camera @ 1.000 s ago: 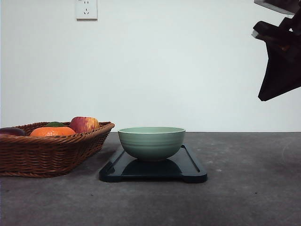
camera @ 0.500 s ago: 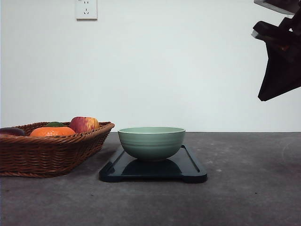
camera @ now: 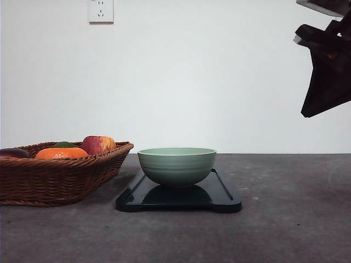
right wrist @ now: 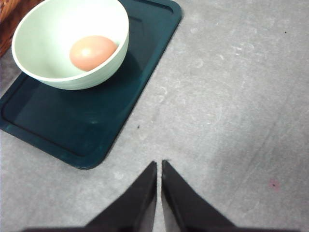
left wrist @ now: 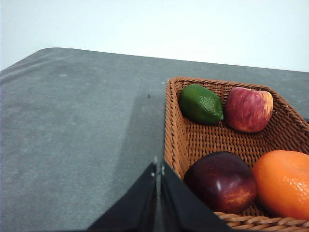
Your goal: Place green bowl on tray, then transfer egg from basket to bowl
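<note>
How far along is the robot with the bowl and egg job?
It looks finished. The bowl sits on the tray, and the egg lies inside the bowl. Both grippers, left and right, are shut and hold nothing. Nothing appears left to do.

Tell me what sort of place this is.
Probably a lab or test bench rather than a kitchen: a bare grey tabletop against a blank white wall with one wall socket, and only a fruit basket, tray and green bowl laid out.
</note>
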You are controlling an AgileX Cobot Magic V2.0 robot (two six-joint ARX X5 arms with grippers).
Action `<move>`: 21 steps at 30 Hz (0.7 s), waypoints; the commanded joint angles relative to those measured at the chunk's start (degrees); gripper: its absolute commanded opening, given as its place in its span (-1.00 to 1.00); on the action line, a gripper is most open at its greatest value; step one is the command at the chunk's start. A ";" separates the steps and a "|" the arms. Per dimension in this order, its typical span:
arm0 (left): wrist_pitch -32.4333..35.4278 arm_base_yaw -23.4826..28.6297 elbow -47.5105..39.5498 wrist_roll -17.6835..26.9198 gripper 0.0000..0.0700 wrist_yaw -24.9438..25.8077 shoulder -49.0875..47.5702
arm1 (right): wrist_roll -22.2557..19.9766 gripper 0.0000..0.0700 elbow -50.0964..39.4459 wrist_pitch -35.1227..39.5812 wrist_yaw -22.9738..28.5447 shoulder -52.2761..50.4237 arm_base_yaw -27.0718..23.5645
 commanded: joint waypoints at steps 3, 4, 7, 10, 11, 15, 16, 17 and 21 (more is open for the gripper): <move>0.71 0.04 -1.11 0.52 -1.00 -0.11 -0.02 | -3.66 -0.98 0.39 0.40 0.45 -0.97 0.28; 0.71 0.04 -1.11 0.52 -1.00 -0.11 -0.02 | -6.92 -0.98 0.39 0.46 1.03 -1.94 0.20; 0.69 0.04 -1.11 0.52 -1.00 -0.11 -0.02 | -12.72 -0.98 0.36 0.84 1.99 -4.47 0.03; 0.71 0.04 -1.09 0.52 -1.00 -0.11 -0.02 | -15.82 -0.98 -0.23 2.29 2.84 -7.21 -1.66; 0.70 0.04 -1.09 0.52 -1.00 -0.11 -0.02 | -16.54 -0.98 -0.78 3.20 3.06 -8.40 -2.65; 0.70 0.04 -1.09 0.52 -1.00 -0.11 -0.02 | -16.14 -0.98 -6.49 9.89 2.76 -15.45 -8.02; 0.70 0.04 -1.09 0.52 -1.00 -0.11 -0.02 | -15.49 -0.98 -8.42 11.74 2.69 -17.41 -9.33; 0.70 0.04 -1.09 0.52 -1.00 -0.11 -0.02 | -14.90 -0.98 -10.32 13.45 2.67 -19.29 -10.51; 0.70 0.04 -1.09 0.52 -1.00 -0.11 -0.02 | -13.74 -0.98 -19.14 20.72 2.67 -27.66 -14.32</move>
